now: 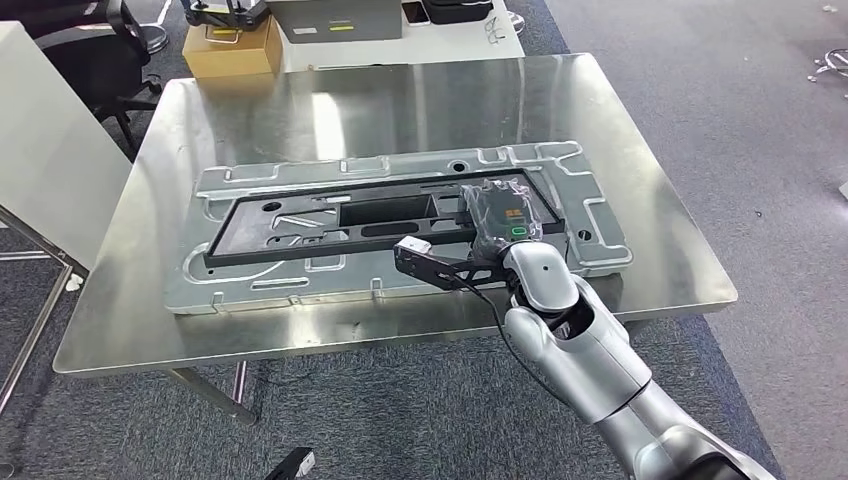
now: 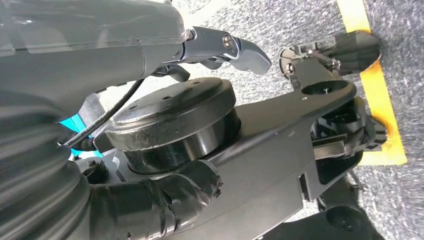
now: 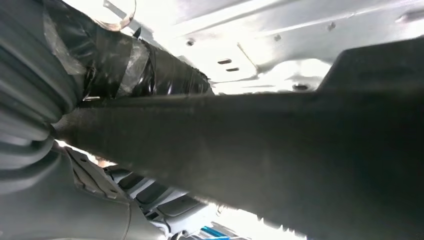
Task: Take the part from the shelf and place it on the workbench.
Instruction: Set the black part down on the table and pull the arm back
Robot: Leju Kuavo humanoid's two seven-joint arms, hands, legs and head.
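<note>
The steel workbench was seen tilted in the head view, its near edge running from 8 o'clock to 4 o'clock. Bare metal was left along that near edge, on a broad band toward 12 o'clock and on strips at 9 and 3 o'clock. A cardboard box stood just beyond the far edge at 11 o'clock, with grey carpet lying open toward 3 o'clock.

The part, a long black rectangular frame with open cut-outs, was laid flat in the recess of a pale stamped metal panel at the middle of the bench. Its long sides ran roughly from 9 to 3 o'clock.

The right hand, wrapped in clear film, was placed over the frame's 3 o'clock end, fingers pointing toward 12 o'clock. In the right wrist view a taped dark finger was seen lying along the black bar of the frame, against it, with the pale panel behind. Whether the frame was gripped or merely touched could not be told.

In the left wrist view the left hand was seen hanging over carpet with its fingers curled around nothing.
</note>
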